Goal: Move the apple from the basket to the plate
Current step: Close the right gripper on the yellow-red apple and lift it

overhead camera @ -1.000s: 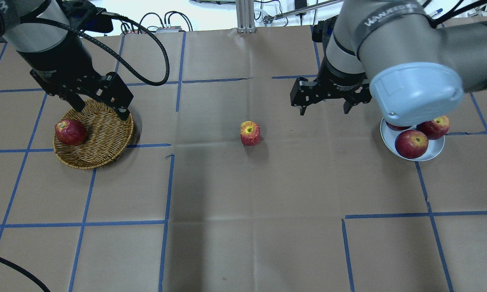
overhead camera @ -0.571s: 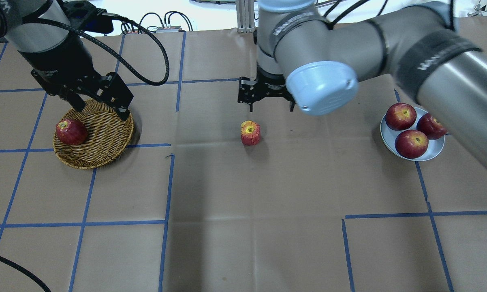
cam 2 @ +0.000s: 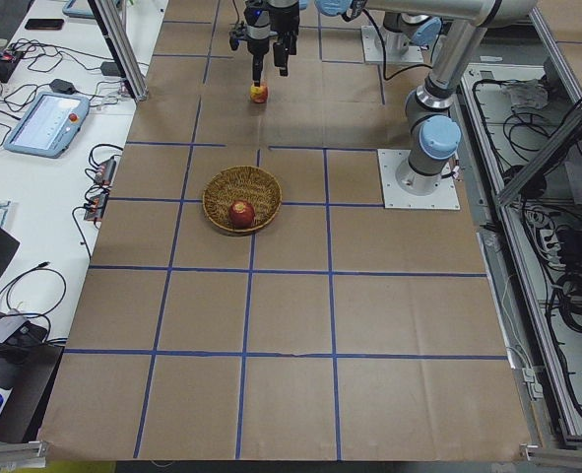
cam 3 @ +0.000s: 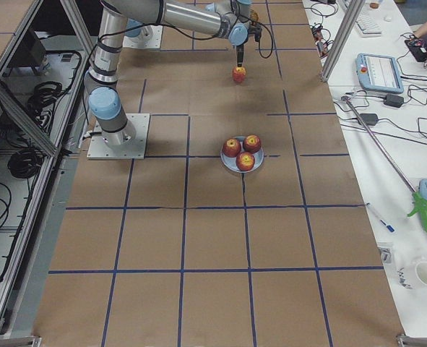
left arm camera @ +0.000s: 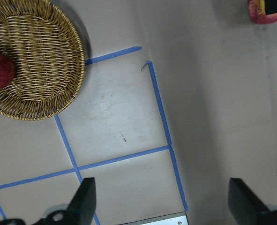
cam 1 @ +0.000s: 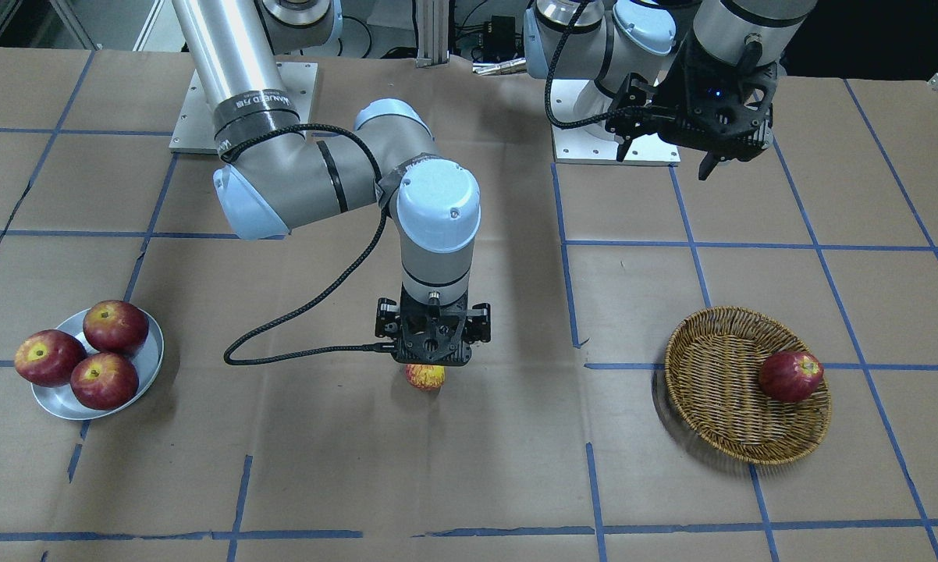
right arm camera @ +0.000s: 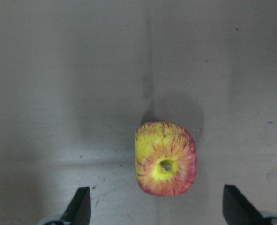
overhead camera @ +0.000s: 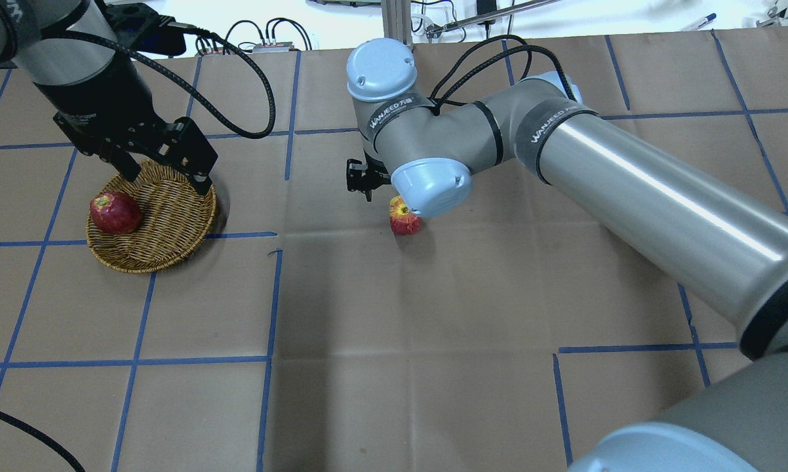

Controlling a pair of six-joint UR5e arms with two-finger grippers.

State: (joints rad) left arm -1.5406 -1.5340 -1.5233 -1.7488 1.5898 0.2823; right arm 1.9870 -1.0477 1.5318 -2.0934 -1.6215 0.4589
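The pale red-and-yellow apple stands on the brown table between basket and plate, also in the front view and right wrist view. My right gripper hangs open just above it, its fingertips wide apart either side of the apple. The wicker basket holds one dark red apple. My left gripper is open and empty high above the table, on the robot's side of the basket. The silver plate is hidden behind my right arm in the overhead view.
Three dark red apples fill the plate. My right arm's long link stretches across the right half of the table. Blue tape lines grid the brown paper. The arm base plates sit at the robot's side of the table.
My right arm has swung from beside the plate across to the table's middle, ending with its open gripper over the pale apple. The left arm and the apples have not moved.
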